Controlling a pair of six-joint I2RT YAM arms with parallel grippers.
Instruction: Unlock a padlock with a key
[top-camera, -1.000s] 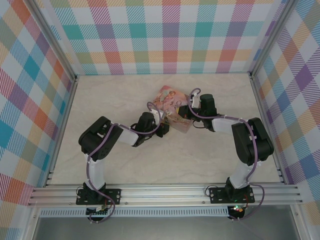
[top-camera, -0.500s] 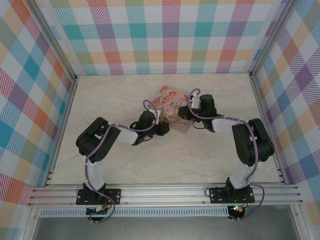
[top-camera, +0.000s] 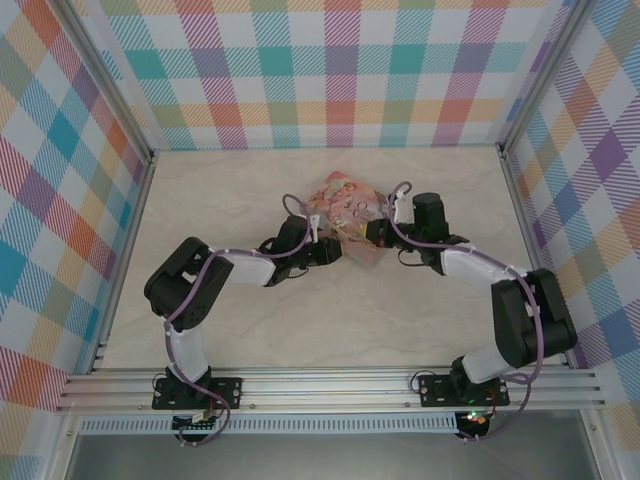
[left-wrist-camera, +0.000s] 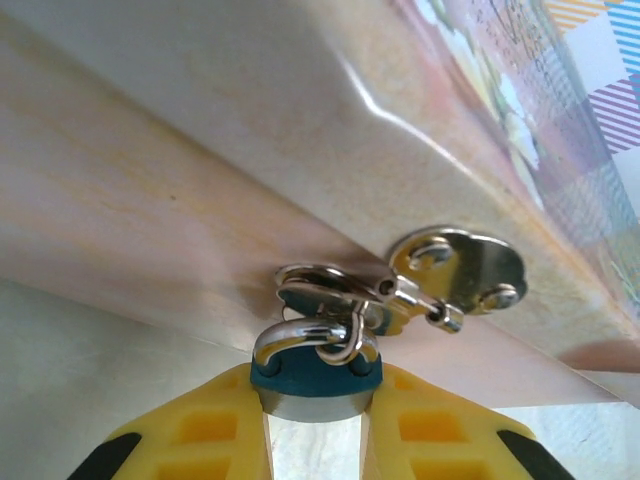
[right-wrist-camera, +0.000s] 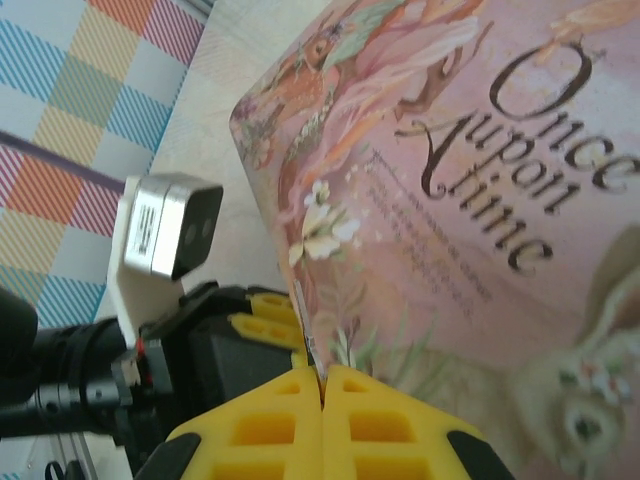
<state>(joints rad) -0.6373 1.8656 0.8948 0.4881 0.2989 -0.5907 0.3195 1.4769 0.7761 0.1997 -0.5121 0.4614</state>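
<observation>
Padlock (left-wrist-camera: 315, 385) tight between left jaws, just under pink tin's (left-wrist-camera: 300, 150) latch (left-wrist-camera: 455, 270).

Bright, even light; wrist close-ups softly blurred.

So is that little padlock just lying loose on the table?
No, the padlock is pinched between the left arm's yellow jaws.

Overhead camera looking down, wrist cameras close, all sharing the tin (top-camera: 348, 205)
</observation>
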